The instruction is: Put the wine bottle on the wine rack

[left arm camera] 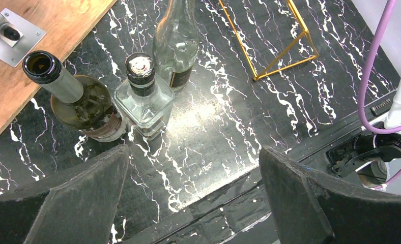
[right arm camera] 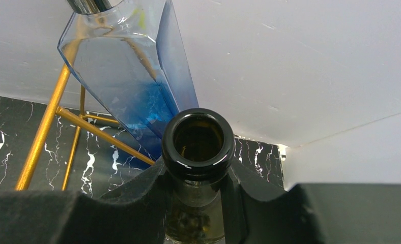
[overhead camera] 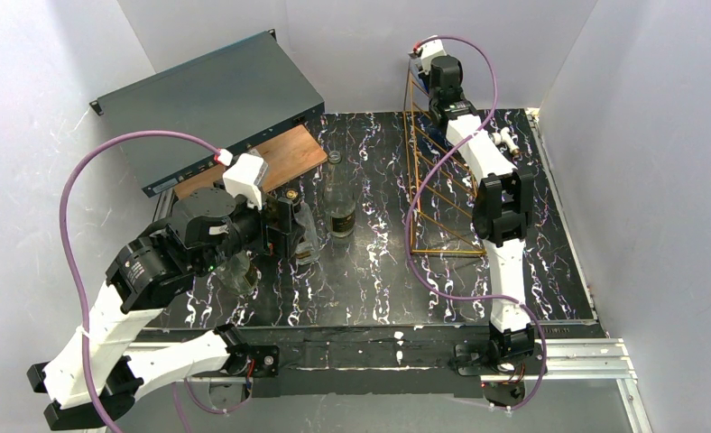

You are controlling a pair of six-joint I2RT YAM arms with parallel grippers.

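Right wrist: my right gripper (right arm camera: 198,195) clamping wine bottle (right arm camera: 198,140) by neck; blue bottle (right arm camera: 130,76) leaning just ahead on rack (right arm camera: 40,137). Pushing forward risking clash.

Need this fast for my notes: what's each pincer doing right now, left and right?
Left pincer: open, holding nothing.
Right pincer: closed on the neck of the wine bottle.

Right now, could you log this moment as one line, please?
right claw: shut on wine bottle neck | near: rack, blue bottle | left claw: open, near table bottles
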